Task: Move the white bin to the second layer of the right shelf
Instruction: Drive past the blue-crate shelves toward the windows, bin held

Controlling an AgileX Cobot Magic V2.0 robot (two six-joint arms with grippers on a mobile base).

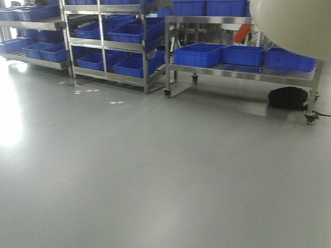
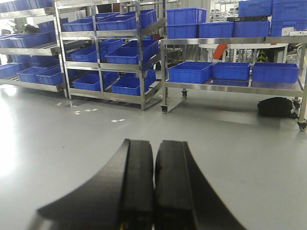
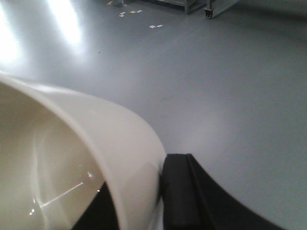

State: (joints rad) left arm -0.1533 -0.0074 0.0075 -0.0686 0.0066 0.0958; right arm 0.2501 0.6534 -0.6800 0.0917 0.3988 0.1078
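Hauling white bin (image 3: pixel 96 143): right fingers (image 3: pixel 180 191) pinch its rim, left fingers (image 2: pixel 139 182) pressed together, empty. Next, likely: drive to racks (image 1: pixel 124 49) at 11 o'clock; target rack unclear.

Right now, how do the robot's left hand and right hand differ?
The left hand is shut, its fingers pressed together on nothing; the right hand is clamped over the wall of the white bin. The left hand points roughly level towards the blue crates; the right hand tilts down at the grey floor. Both have flat black fingers.
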